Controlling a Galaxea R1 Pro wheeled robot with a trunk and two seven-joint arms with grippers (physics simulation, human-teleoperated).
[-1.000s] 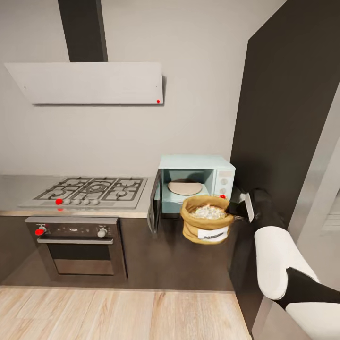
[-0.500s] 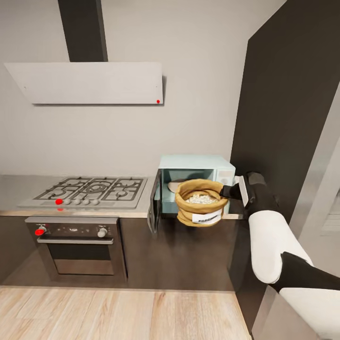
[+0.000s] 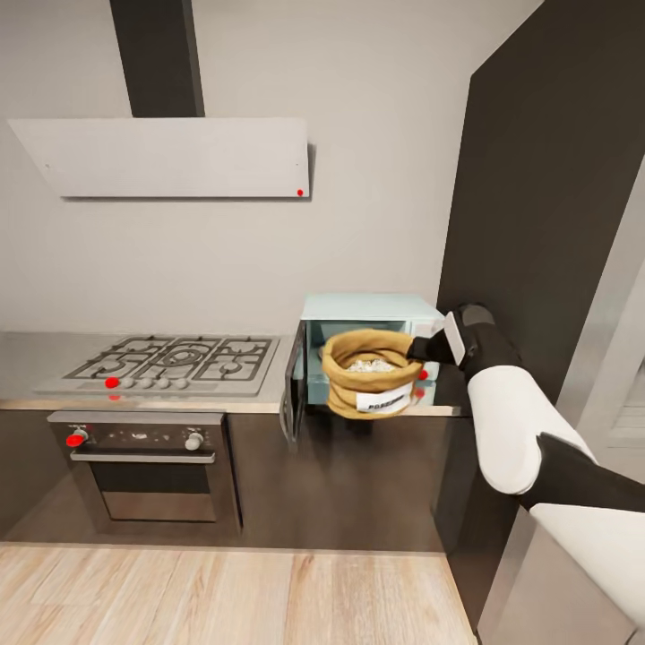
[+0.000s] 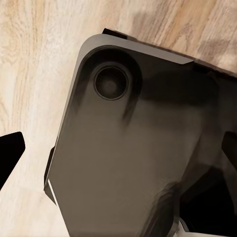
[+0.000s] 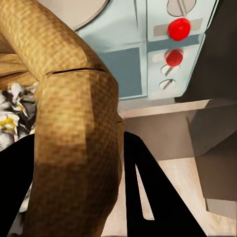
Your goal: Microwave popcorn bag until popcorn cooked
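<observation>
Holding the popcorn bag (image 3: 370,374) up in front of the microwave's (image 3: 376,345) open cavity, we have it clear of the countertop (image 3: 134,399). It is a tan burlap sack with a thick rolled rim, a white label on its front and a heap of whitish popcorn (image 3: 365,365) inside. In the right wrist view the coarse weave of the bag (image 5: 69,128) fills most of the frame, with popped pieces (image 5: 12,116) showing in the mouth.

Our right gripper (image 3: 432,348) is clamped on the bag's rim at the side nearest the microwave's knobs. The wrist view shows one dark finger inside the rim and the other outside (image 5: 148,187), the burlap pinched between them.

Our left gripper's state we cannot tell: its wrist view shows a dark robot base panel (image 4: 128,148) over pale wood floor (image 4: 34,64).

The microwave door (image 3: 292,394) hangs open beside the gas hob (image 3: 170,363).
</observation>
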